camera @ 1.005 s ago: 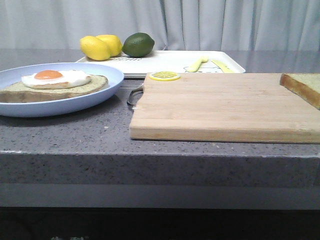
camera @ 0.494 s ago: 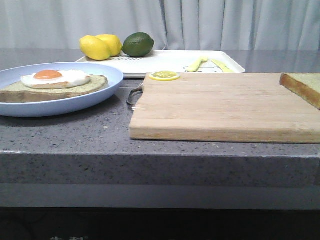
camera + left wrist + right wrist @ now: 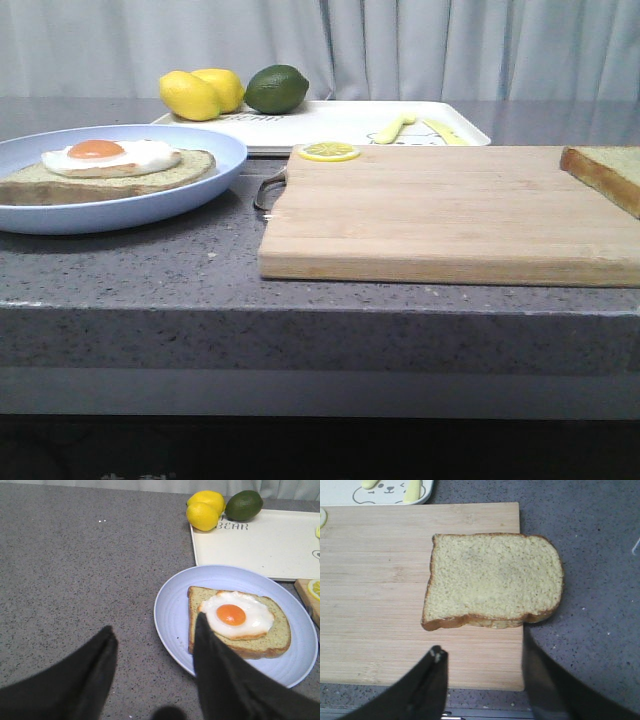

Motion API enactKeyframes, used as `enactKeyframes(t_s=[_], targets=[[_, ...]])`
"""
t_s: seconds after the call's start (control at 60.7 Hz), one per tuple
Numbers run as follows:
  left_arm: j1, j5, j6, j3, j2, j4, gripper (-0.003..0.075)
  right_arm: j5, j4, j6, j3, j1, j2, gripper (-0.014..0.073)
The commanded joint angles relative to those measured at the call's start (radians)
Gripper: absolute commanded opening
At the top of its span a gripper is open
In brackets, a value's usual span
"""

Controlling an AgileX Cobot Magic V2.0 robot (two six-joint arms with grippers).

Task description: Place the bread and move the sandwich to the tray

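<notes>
Wooden cutting board (image 3: 380, 590) carried the bread (image 3: 492, 580) overhanging its far-right edge, so you did well to lower the wide-spread, empty right gripper (image 3: 485, 672) squarely, not yet pinching the crusts.

Bread (image 3: 492, 581) lies flat on wooden cutting board (image 3: 375, 595), one end overhanging onto the table (image 3: 592, 570). Right gripper (image 3: 485, 672) fingers (image 3: 432, 680) spread apart, clear of it.

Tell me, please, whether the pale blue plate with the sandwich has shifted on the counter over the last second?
No. In the front view the plate sits at the same spot beside the cutting board, its rim equally near the board's handle.
</notes>
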Motion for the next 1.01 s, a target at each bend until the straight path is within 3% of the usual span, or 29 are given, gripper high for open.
enactKeyframes(t_s=[0.0, 0.362, 0.758, 0.89, 0.989], targets=[[0.003, -0.091, -0.001, -0.031, 0.009, -0.008, 0.0501, -0.059, -0.007, 0.002, -0.030, -0.004, 0.005, 0.0559], [-0.002, -0.091, -0.001, -0.031, 0.011, -0.012, 0.0424, -0.031, 0.060, 0.002, -0.046, -0.004, 0.021, 0.0532], [-0.222, -0.100, -0.001, -0.031, 0.011, 0.010, 0.0421, 0.291, 0.060, -0.001, -0.406, -0.009, 0.341, 0.0517], [-0.241, -0.111, -0.001, -0.031, 0.011, 0.029, 0.0421, 0.419, 0.060, -0.025, -0.522, -0.073, 0.443, 0.0517], [-0.241, -0.112, -0.001, -0.031, 0.011, 0.029, 0.0421, 0.473, 0.097, -0.067, -0.566, -0.210, 0.480, 0.0517]])
